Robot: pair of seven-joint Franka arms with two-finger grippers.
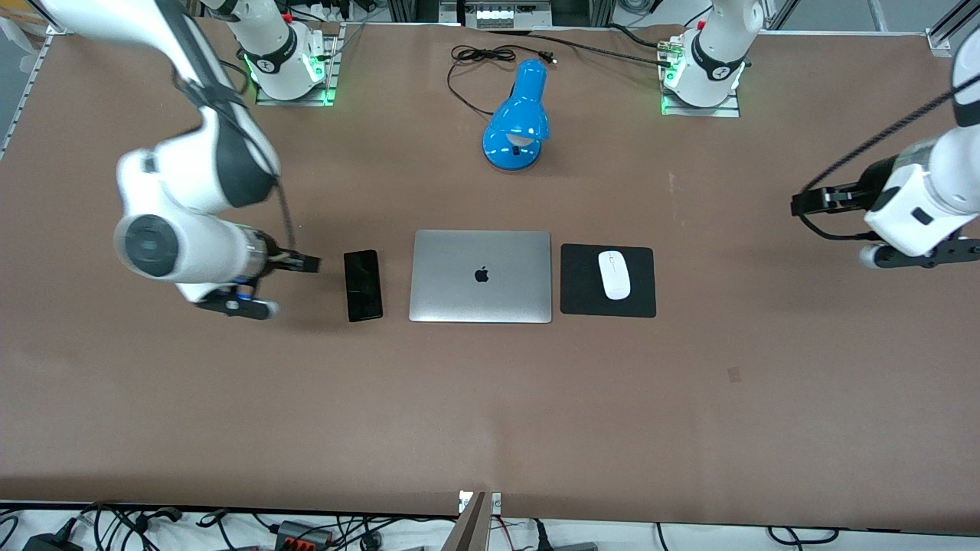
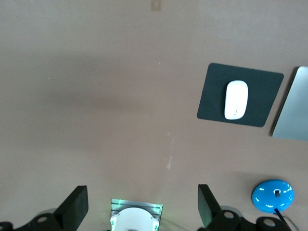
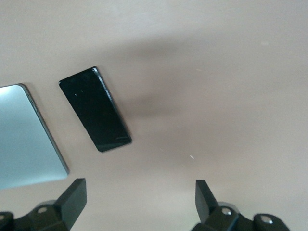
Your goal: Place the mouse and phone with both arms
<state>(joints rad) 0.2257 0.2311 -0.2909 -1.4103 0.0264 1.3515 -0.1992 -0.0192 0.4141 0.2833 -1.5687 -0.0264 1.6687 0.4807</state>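
Both items look already set down: the phone [image 1: 363,285] lies flat on the table [image 1: 490,405] just beside the closed laptop [image 1: 481,275], toward the right arm's end, and the mouse [image 1: 614,274] sits on the black mat [image 1: 582,295] at the laptop's opposite edge. The right gripper [image 1: 279,285] hangs over bare table near the phone, fingers spread wide and empty. The left gripper [image 1: 846,226] is up over its own end of the table, well apart from the mouse, also wide and empty. A blue lamp [image 1: 517,119] stands near the bases. I'd judge placing is done; what's left is pulling both arms clear.
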